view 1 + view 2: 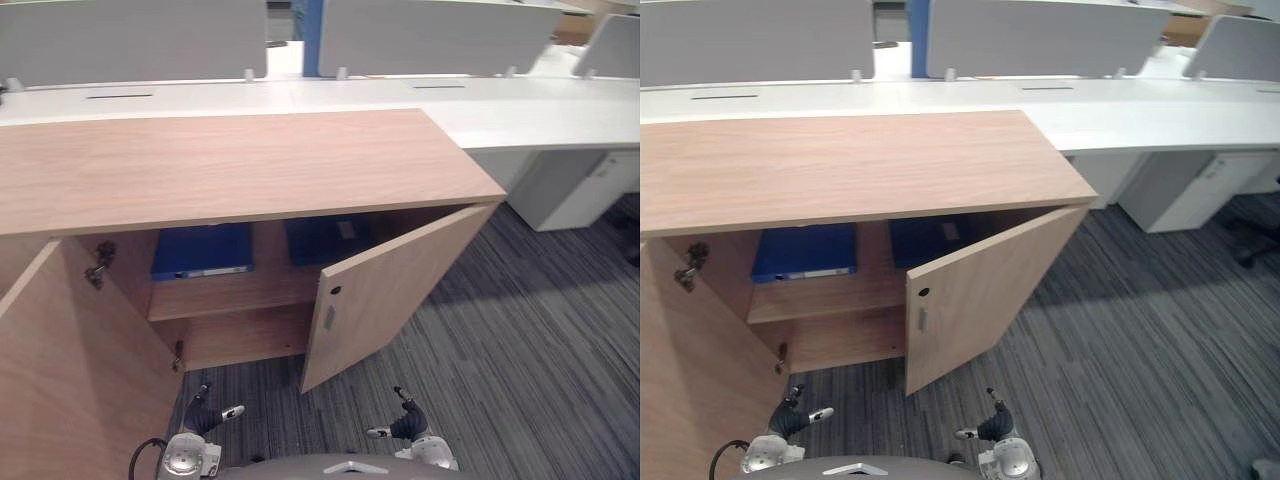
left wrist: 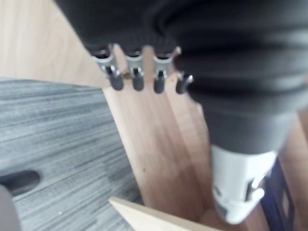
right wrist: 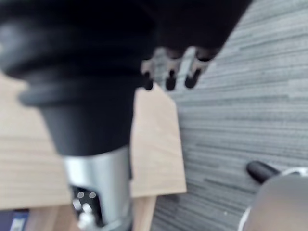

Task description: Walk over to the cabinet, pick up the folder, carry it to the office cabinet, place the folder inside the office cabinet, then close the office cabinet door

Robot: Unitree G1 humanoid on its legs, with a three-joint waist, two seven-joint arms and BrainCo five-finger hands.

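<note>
Blue folder [image 1: 202, 250] lies flat on the shelf inside the open wooden cabinet [image 1: 240, 165], another folder [image 1: 325, 238] beside it. Probably stiff, light, slick; grip its near edge. Left hand [image 1: 205, 415] and right hand [image 1: 407, 424] hang low, fingers loose, empty.

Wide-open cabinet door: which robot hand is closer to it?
Left. The left hand hangs right beside the wide-open door; the right hand is past the other, half-open door.

No legible text or labels.
</note>
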